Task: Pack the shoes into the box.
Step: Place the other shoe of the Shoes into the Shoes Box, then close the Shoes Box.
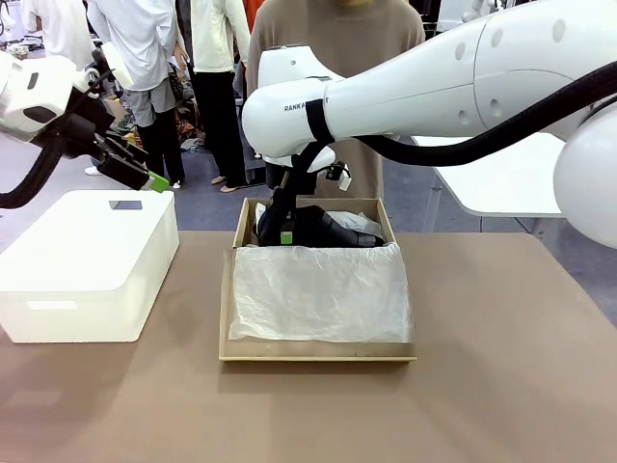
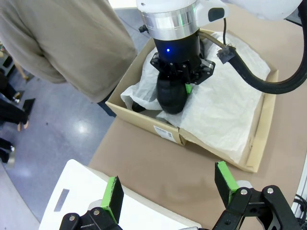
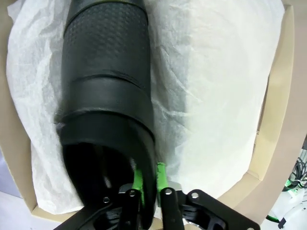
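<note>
- The shoe (image 3: 105, 96) is in the back half of the box (image 1: 239, 224), on the white tissue (image 1: 318, 294), heel end towards the right gripper (image 3: 149, 172).
- The right fingers are close together, one inside the shoe's opening and one outside. They pinch the thin back rim between the green pads.
- The left gripper (image 2: 168, 178) hangs over the white box (image 1: 87, 260) with its fingers spread wide and holding nothing.
- The shoe is black leather, smooth and slightly shiny on the heel cup and finely grained over the upper. Its shape is long and narrow, with a dark, hollow mouth.
- I judge it light for its size. The sole and heel cup look stiff, but the rim is soft enough to fold under a hard squeeze.
- Polished leather is likely slippery, and a hold on the rim alone lets the toe swing. The stiffer heel cup looks the surest place to take hold.
- The tissue is thin, crinkled and loose, so it will probably bunch up or drag if the shoe slides on it.
- The box is plain tan cardboard with thin walls, sits on the brown worktop (image 1: 501, 386) and would likely shift if pushed.
</note>
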